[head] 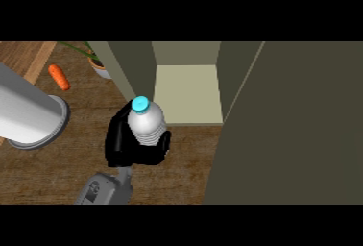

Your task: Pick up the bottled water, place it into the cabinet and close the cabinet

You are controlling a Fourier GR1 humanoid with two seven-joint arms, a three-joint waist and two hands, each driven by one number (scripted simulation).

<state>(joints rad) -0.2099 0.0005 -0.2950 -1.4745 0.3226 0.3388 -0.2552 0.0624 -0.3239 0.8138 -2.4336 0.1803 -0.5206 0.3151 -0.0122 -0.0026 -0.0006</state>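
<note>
The left robot hand [120,144] is clamped on the bottle [147,122]. Its black fingers curl round the lower half, and the blue cap [140,103] stands free above them. The bottle is upright. It is just in front of the cabinet [131,67], near the left wall of the opening and not yet inside. I cannot tell whether its bottom touches the desk [71,163] or is already lifted. The other robot hand I do not see.

The step now, I think, is to carry the bottle in. To do it well, the hand should first go a little to the right, so that the bottle faces the middle of the pale cabinet floor [186,96] and does not hit the left wall. It should then go straight forward and keep the bottle upright the whole way. The open door [284,134] stands as a big dark panel on the right, so the move sideways should stay small.

The bottle should be set deep enough that the door can shut later without pushing it. The fingers should open only when the bottle stands on the cabinet floor.

The carrot [59,78] and the big pale cylinder [25,113] on the left are well apart from this path.
</note>
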